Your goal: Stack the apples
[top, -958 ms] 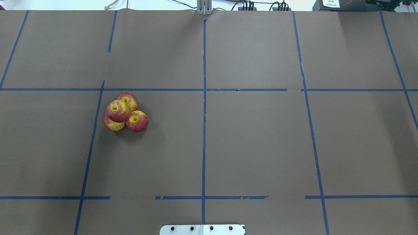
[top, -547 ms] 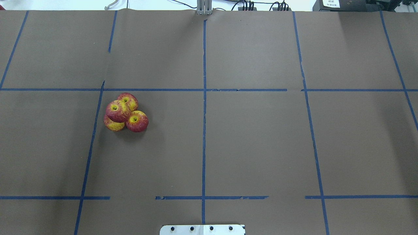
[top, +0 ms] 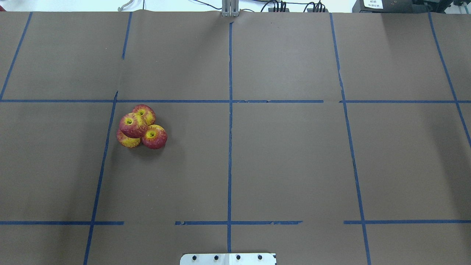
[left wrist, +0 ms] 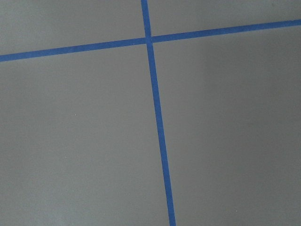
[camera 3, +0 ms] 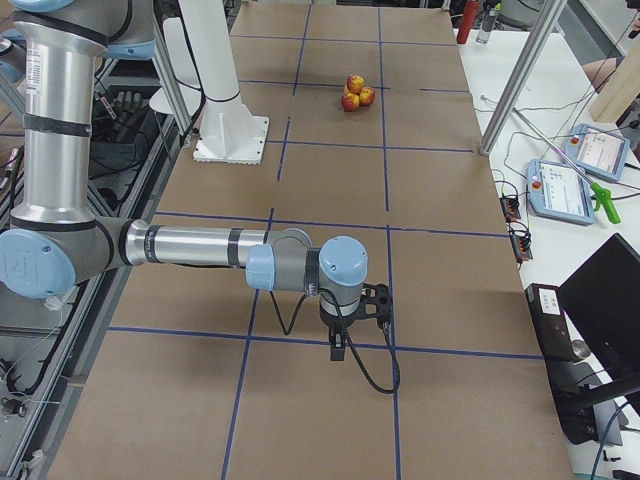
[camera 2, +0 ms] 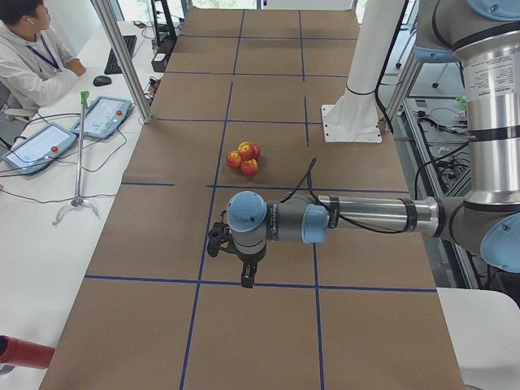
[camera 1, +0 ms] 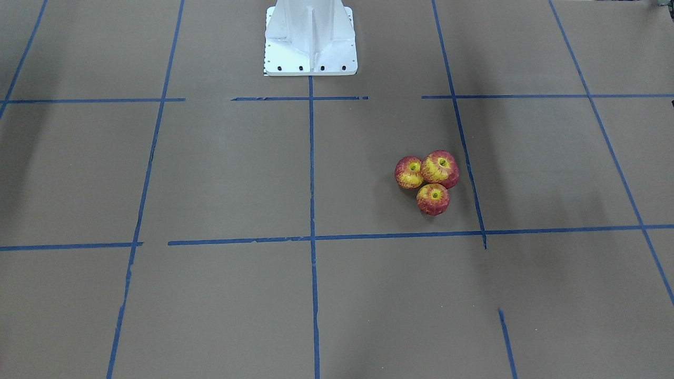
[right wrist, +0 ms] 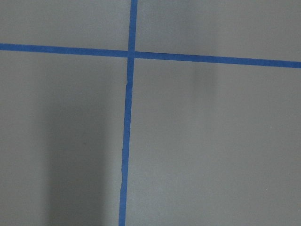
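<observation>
Four red-and-yellow apples sit in one tight cluster on the brown table, left of centre in the overhead view. One apple [top: 133, 125] rests on top of the other three [top: 145, 111] [top: 155, 137] [top: 127, 141]. The cluster also shows in the front-facing view [camera 1: 433, 199], the left view [camera 2: 244, 157] and the right view [camera 3: 354, 93]. My left gripper [camera 2: 248, 279] hangs far from the apples, near the table's left end. My right gripper [camera 3: 338, 348] hangs near the right end. Both show only in the side views, so I cannot tell open or shut. Both wrist views show only table and tape.
Blue tape lines [top: 229, 121] divide the brown table into squares. The white robot base [camera 1: 310, 39] stands at the robot's edge of the table. An operator [camera 2: 28, 57] sits beside tablets [camera 2: 101, 116] at the far side. Metal poles [camera 2: 122, 57] [camera 3: 510, 85] stand at that side.
</observation>
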{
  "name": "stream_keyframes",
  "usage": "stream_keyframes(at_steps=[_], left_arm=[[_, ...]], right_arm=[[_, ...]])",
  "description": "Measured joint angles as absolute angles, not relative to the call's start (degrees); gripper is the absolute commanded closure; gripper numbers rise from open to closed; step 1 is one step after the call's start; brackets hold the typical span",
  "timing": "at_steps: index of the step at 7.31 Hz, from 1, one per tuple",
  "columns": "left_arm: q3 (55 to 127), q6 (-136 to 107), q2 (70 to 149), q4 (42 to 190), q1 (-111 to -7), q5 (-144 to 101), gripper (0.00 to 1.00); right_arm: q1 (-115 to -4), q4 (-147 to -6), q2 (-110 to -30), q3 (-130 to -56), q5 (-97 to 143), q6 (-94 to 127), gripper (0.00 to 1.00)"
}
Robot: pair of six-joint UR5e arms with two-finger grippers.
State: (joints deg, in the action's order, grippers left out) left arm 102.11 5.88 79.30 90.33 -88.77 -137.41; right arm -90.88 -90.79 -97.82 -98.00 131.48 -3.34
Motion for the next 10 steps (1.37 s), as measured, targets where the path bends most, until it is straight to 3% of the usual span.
stream_keyframes(at_steps=[10], left_arm=[[102.18,6.15,81.39,89.72,-89.12,-137.01,0.0]], right_arm=[[-90.88,-90.79,-97.82,-98.0,131.48,-3.34,0.0]])
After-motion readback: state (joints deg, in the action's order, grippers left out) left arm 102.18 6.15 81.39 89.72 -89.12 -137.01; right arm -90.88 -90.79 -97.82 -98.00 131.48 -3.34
